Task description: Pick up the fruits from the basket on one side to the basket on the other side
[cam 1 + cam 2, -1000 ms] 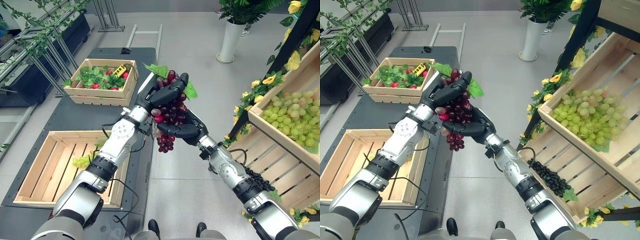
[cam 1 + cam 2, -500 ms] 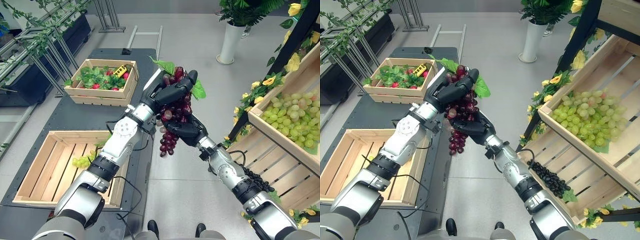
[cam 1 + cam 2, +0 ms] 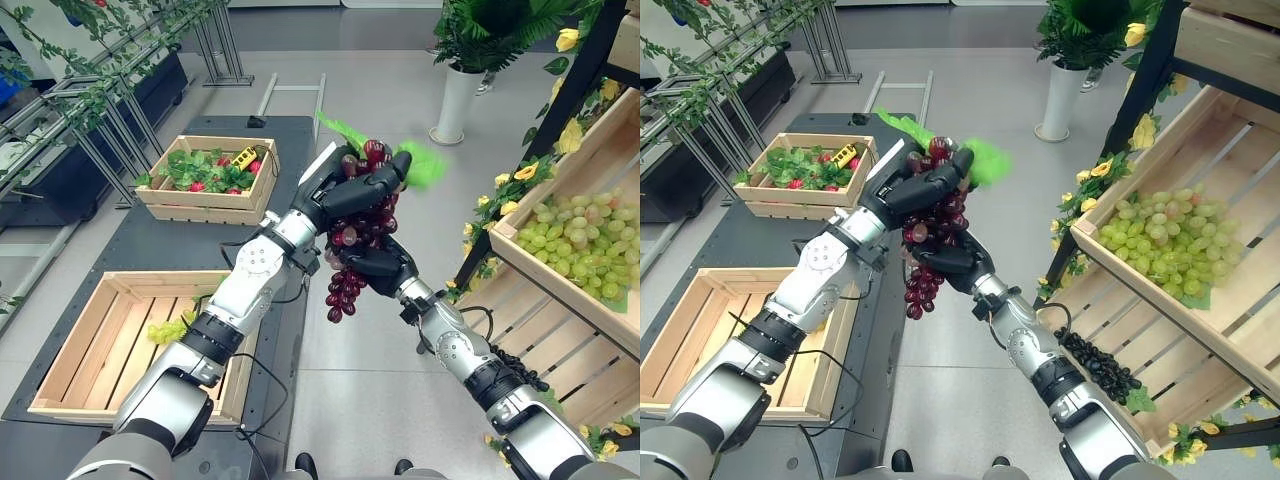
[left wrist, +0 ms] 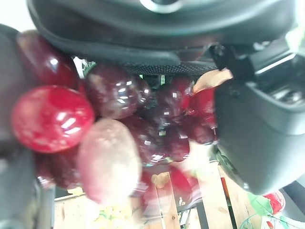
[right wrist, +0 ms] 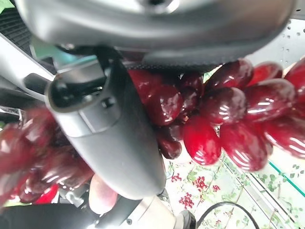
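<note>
You've got both hands on the red grape bunch (image 3: 355,235), held in mid-air above the floor between the crates: your left hand (image 3: 352,190) curls over its top by the green leaves (image 3: 420,162), your right hand (image 3: 375,268) grips it from below, and the bunch's tail dangles free beside the empty-looking wooden crate (image 3: 95,345) holding green grapes (image 3: 165,330)

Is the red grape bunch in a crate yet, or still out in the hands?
Out. The red grape bunch hangs in mid-air above the floor, gripped by the left hand and the right hand.
</note>
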Motion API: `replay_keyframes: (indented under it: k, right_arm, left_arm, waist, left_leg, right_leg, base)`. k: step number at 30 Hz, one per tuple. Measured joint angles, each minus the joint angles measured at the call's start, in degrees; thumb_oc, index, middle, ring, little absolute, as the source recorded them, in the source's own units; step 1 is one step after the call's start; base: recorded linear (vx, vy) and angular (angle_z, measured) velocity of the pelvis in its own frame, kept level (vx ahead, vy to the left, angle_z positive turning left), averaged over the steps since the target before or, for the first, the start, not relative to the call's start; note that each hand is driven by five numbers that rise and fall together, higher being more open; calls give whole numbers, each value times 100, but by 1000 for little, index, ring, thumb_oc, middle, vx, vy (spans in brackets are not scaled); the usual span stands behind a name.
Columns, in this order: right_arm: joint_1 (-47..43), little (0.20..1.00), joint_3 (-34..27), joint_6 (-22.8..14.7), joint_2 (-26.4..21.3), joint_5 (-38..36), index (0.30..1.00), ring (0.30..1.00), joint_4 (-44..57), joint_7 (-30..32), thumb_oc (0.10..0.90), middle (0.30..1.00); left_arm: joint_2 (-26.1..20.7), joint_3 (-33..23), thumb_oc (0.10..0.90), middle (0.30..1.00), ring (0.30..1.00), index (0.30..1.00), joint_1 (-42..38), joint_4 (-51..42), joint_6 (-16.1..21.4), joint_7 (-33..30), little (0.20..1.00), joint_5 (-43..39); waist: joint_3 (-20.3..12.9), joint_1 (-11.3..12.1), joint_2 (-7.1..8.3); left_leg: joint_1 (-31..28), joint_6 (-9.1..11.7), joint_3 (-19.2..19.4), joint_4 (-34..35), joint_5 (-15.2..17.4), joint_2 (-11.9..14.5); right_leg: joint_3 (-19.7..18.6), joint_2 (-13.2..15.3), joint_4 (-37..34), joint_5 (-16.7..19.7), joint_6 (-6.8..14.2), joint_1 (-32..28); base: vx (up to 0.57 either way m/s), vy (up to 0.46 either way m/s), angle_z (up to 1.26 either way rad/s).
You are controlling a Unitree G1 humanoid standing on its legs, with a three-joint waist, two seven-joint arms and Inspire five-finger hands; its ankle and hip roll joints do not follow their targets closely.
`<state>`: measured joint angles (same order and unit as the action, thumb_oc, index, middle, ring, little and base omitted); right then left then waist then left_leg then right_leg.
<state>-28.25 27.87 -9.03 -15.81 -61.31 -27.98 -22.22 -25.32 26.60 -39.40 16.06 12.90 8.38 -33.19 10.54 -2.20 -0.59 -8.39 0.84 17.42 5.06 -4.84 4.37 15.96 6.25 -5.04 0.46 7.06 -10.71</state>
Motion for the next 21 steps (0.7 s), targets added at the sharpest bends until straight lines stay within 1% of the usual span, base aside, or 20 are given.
replay_keyframes:
  k: [4,6,10,13,16,17,18,19,21]
  right_arm:
    - [211,300,-75,-188,77,-15,300,300,1,2,400,300]
    - [312,300,-144,-271,77,-13,300,300,1,3,400,300]
    - [682,300,-574,-298,83,-4,300,300,3,45,400,300]
    - [1076,300,-852,-333,-1,12,300,300,-15,117,400,300]
    - [1374,300,-981,-387,-71,14,300,300,-143,156,400,300]
    - [1530,300,-1000,-388,-129,16,300,300,-202,156,400,300]
    - [1685,300,-1087,-388,-131,25,300,300,-294,153,400,300]
    - [1862,300,-1202,-389,-124,20,300,300,-402,155,400,300]
    - [2048,300,-1251,-389,-192,33,300,300,-659,167,400,300]
  left_arm:
    - [-5,0,800,900,900,900,243,5,-5,-320,900,397]
    - [-14,0,800,900,900,900,411,106,-15,-516,900,753]
    - [-91,-47,800,900,900,900,778,194,-29,-810,900,1182]
    - [-172,-112,800,900,900,900,1098,208,-160,-895,900,1229]
    - [-187,-263,800,900,900,900,1393,207,-182,-920,900,1223]
    - [-170,-360,800,900,900,900,1566,207,-181,-963,900,1210]
    - [-108,-499,800,900,900,900,1765,206,-170,-1034,900,1207]
    - [-5,-634,800,900,900,900,1963,208,-154,-1163,900,1197]
    - [33,-709,800,900,900,900,2191,218,-151,-1350,900,1148]
  waist:
    - [-4,-15,-7]
    - [-4,-16,-7]
    - [-5,-15,-7]
    - [-4,-11,-7]
    - [-4,-52,-7]
    - [-4,-142,-7]
    - [-5,-181,-6]
    - [-6,-187,-7]
    - [-6,-189,-6]
  left_leg:
    - [1,0,12,0,0,4]
    - [1,0,18,0,0,4]
    - [0,3,33,2,2,3]
    - [5,3,77,2,3,7]
    - [14,7,92,4,7,11]
    - [12,10,97,5,9,11]
    - [7,11,104,5,10,11]
    - [-1,15,127,5,14,16]
    - [2,19,180,5,16,36]
  right_leg:
    - [-10,-3,0,0,-1,12]
    - [-14,-3,0,0,-1,17]
    - [-31,-1,0,1,0,27]
    - [-104,-5,0,20,-4,74]
    - [-167,-6,0,45,-4,109]
    - [-173,-5,0,48,-2,109]
    - [-182,-5,0,49,0,112]
    - [-205,-9,-1,51,-2,116]
    - [-273,-25,-1,74,-13,156]
  base:
    - [0,0,0]
    - [0,0,0]
    - [9,16,-1]
    - [11,32,-10]
    - [16,33,-12]
    - [20,26,-4]
    - [15,21,-5]
    - [3,8,-7]
    - [0,-2,-16]
